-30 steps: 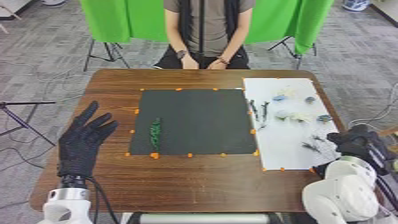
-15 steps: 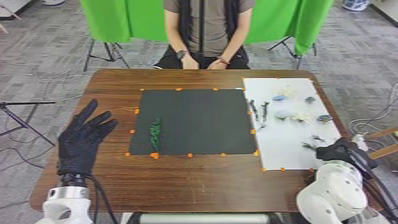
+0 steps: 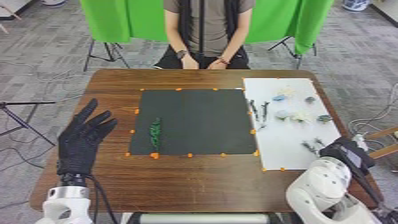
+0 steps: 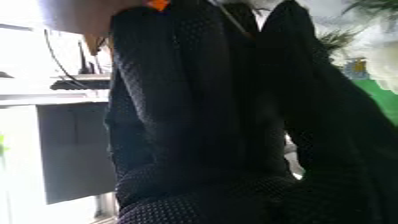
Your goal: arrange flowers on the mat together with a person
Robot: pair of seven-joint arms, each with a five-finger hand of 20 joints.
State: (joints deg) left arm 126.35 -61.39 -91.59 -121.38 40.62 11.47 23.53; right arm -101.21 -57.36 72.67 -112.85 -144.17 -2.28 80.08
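While left fingers (image 3: 85, 113) are relaxed, right fingers (image 3: 334, 149) curling, near sprigs (image 3: 310, 147).

The wrist view crops a white flower (image 4: 385, 65).

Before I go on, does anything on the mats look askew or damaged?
Nothing stands out: the green sprig lies on the black mat, the flowers and dark stems on the white mat, and both mats look flat, with orange tape along their edges.
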